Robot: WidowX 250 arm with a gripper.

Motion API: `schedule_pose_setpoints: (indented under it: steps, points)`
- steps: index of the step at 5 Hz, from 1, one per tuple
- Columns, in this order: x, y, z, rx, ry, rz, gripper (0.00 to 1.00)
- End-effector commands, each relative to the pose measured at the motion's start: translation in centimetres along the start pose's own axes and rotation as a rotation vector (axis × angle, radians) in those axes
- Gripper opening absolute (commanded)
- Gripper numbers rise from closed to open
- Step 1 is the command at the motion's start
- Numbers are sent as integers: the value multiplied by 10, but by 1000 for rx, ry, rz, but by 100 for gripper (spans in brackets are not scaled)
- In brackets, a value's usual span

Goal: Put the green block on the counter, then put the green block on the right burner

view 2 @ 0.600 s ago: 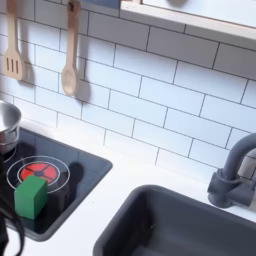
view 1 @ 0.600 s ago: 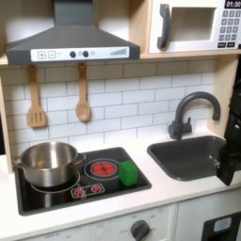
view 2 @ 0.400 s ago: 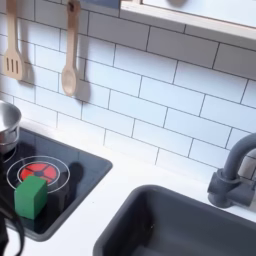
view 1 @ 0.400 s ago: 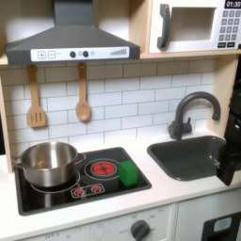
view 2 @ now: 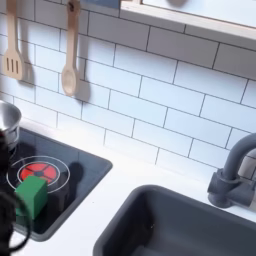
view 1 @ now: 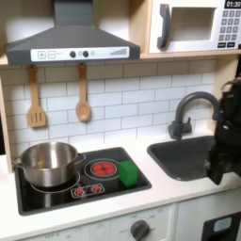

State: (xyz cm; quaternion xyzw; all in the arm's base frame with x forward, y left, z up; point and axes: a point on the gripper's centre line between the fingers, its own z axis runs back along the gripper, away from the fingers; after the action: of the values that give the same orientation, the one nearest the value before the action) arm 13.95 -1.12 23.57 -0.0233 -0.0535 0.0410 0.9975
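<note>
Green block (view 1: pixel 129 172) sits on the glossy black hob (view 1: pixel 56 196), at the right edge of the right burner (view 1: pixel 102 168) in the first exterior view, overlapping the red rings' rim. In the second exterior view the same block (view 2: pixel 33 196) stands upright on the near part of the burner rings (view 2: pixel 30 171), partly covered by a dark blurred shape at the second exterior view's lower left corner.

Steel pot (view 1: pixel 49 162) occupies the other burner, at the first exterior view's left, apart from the block. The cream table (view 1: pixel 174 189) runs along the front and right of the hob. The dark sink basin (view 1: pixel 184 155) lies at the first exterior view's right, with a dark faucet (view 1: pixel 185 111) behind it.

The arm (view 1: pixel 224 132) appears as a dark blurred mass over the sink at the first exterior view's right edge, well apart from the block. The state of the fingers cannot be told.

Two wooden utensils (view 1: pixel 83 92) hang on the tiled wall below the hood (view 1: pixel 68 38).
</note>
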Motion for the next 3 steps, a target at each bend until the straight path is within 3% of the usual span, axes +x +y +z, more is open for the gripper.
schedule_pose_setpoints:
  steps: [1, 3]
  points:
    - [47, 21, -9, -5, -16, 111, 100]
    - [76, 41, -15, 1, -40, 171, 100]
